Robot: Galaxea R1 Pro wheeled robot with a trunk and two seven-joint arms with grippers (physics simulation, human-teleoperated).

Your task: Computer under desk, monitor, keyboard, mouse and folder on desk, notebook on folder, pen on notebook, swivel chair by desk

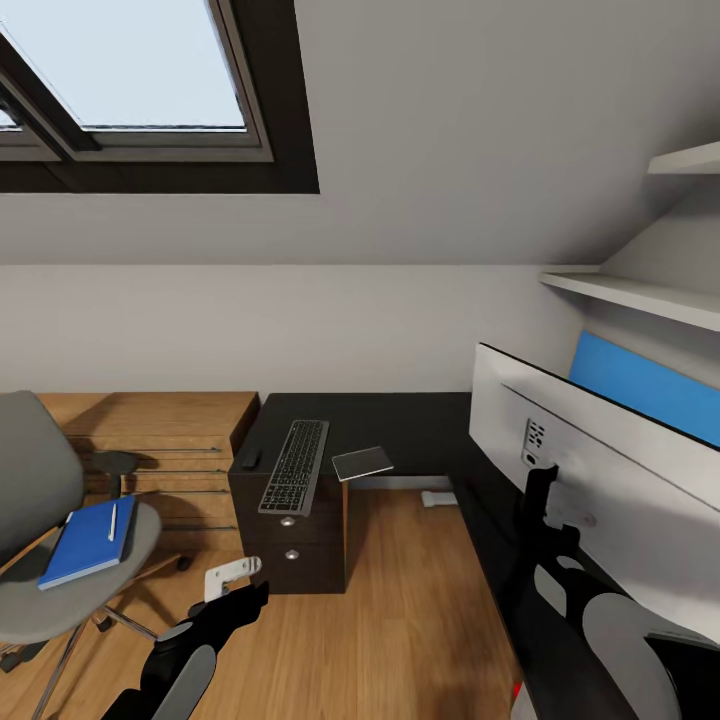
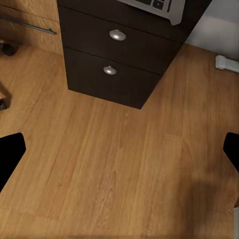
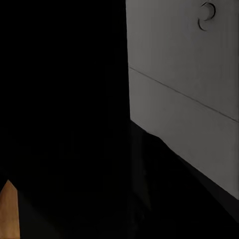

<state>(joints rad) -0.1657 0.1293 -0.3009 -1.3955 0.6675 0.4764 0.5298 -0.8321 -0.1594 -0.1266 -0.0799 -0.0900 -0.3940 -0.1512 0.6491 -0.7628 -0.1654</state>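
Keyboard (image 1: 295, 465) lies mid-frame in head view on a dark desk (image 1: 400, 425), its near end overhanging a drawer unit (image 1: 295, 550); small dark mouse (image 1: 250, 458) just left of it, grey pad (image 1: 362, 463) just right; monitor (image 1: 600, 470) stands at right w/ its white back to camera; right hand (image 1: 540, 480) is up against that back, grip state can't be told; swivel chair (image 1: 40, 500) at lower left carries blue folder (image 1: 90, 540) w/ pen (image 1: 112, 521) on top; left hand (image 1: 232, 578) hangs over wood floor (image 2: 119, 169) at bottom centre, fingers (image 2: 10, 152) spread wide in left wrist view.
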